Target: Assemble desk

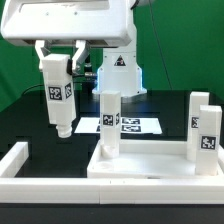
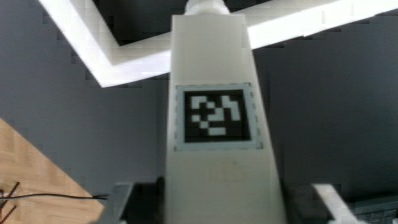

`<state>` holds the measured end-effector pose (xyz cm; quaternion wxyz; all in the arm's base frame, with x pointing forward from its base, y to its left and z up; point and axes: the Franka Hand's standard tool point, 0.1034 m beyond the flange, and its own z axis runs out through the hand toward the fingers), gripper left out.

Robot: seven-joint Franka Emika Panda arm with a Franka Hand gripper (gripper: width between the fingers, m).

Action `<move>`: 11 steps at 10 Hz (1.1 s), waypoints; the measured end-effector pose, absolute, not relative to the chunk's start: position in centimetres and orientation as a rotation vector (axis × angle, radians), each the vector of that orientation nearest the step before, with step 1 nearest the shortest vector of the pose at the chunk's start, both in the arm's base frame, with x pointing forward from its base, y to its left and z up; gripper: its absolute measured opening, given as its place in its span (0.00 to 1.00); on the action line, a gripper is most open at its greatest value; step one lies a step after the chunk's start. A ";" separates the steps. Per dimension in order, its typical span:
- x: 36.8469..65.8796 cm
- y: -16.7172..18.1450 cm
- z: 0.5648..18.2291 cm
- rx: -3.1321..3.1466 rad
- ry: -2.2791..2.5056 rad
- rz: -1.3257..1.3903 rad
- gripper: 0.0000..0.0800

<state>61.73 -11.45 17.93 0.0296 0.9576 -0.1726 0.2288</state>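
- A white block leg (image 2: 217, 110) fills the middle of the wrist view, running lengthwise away from the camera.
- A black-and-white square tag (image 2: 219, 115) sits on the leg's facing side.
- The gripper's fingers (image 2: 139, 200) stand either side of the leg's near end, closed on it.
- Beyond the leg's far end, a white raised rim (image 2: 107, 45) forms a corner against the dark table (image 2: 338, 110).

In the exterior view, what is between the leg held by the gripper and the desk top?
Only bare black table: the held leg hangs apart from the desk top, as the exterior view shows.
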 end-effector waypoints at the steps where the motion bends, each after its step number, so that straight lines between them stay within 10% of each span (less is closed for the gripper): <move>1: 62.1 -9.4 17.6 2.966 -0.561 0.711 0.36; 6: 62.8 -4.9 14.2 2.934 -0.563 0.766 0.36; 11: 62.9 -5.0 14.6 2.923 -0.558 0.793 0.36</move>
